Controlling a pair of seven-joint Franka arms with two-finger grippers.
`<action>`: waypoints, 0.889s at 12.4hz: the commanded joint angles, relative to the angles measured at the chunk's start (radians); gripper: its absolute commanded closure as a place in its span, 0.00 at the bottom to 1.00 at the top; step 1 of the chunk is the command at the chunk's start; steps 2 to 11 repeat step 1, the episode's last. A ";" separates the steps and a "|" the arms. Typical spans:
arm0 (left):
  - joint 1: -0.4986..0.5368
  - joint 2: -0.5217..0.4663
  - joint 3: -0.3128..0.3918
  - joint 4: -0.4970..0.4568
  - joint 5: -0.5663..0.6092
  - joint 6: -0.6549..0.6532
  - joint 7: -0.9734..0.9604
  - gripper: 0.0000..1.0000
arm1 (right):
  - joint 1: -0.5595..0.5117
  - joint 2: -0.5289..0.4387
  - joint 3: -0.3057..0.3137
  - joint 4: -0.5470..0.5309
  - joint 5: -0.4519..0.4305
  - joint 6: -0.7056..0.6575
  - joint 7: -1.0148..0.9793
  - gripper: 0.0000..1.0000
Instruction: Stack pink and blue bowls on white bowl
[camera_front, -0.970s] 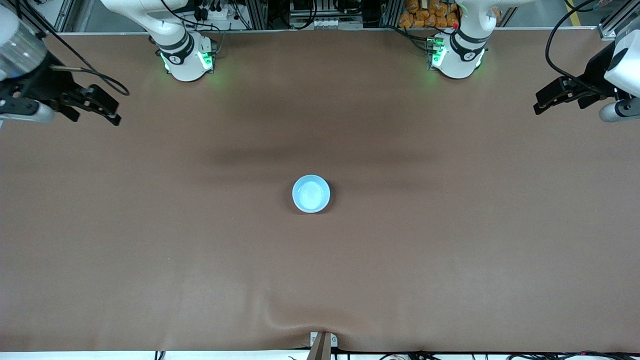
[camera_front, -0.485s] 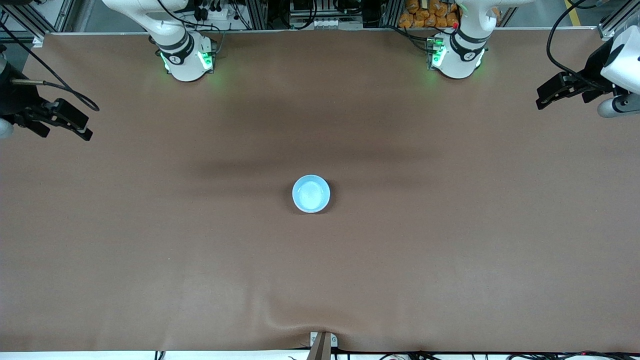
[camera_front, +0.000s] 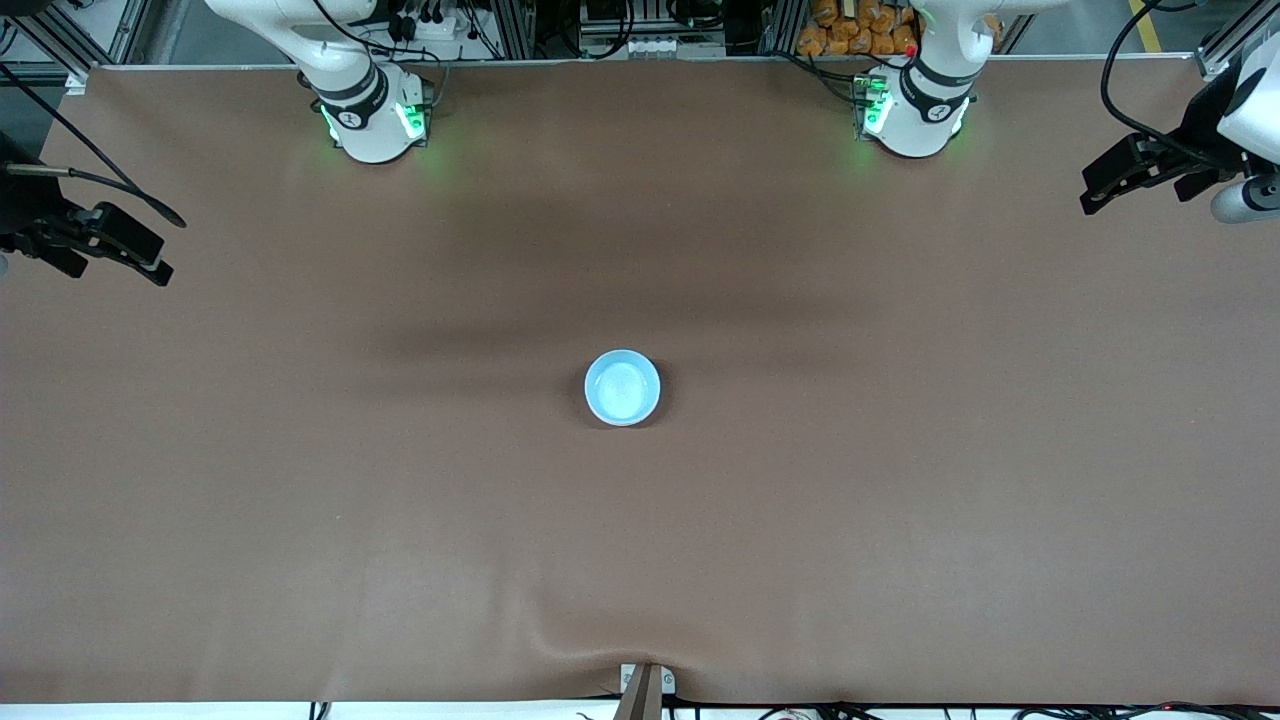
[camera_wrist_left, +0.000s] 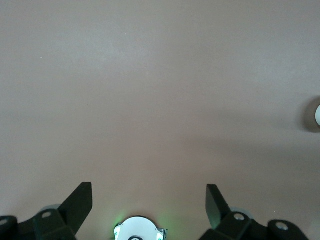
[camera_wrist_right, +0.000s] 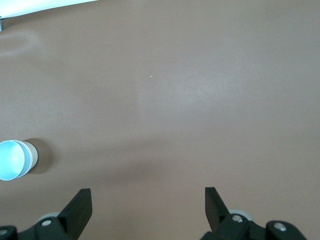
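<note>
We are pulling both arms out toward the desk (camera_front: 900, 520) ends, the right hand (camera_front: 130, 250) drifting farther than the left hand (camera_front: 1105, 185) in the last second, each spread wide and carrying nothing. The blue bowl (camera_front: 622, 387) is sitting mid-desk, seemingly topping the finished stack; lower bowls are hardly showing.

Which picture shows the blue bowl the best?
The front view: the blue bowl sits whole in the middle of the table, seen from above. The right wrist view shows it at the picture's edge, partly cut off. The left wrist view catches only a sliver at its edge.
</note>
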 joint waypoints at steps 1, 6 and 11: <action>0.000 -0.008 -0.004 0.011 0.021 -0.020 0.006 0.00 | -0.019 0.011 0.013 0.026 -0.019 -0.021 -0.012 0.00; 0.000 -0.008 -0.004 0.011 0.021 -0.020 0.006 0.00 | -0.019 0.011 0.013 0.026 -0.019 -0.021 -0.012 0.00; 0.000 -0.008 -0.004 0.011 0.021 -0.020 0.006 0.00 | -0.019 0.011 0.013 0.026 -0.019 -0.021 -0.012 0.00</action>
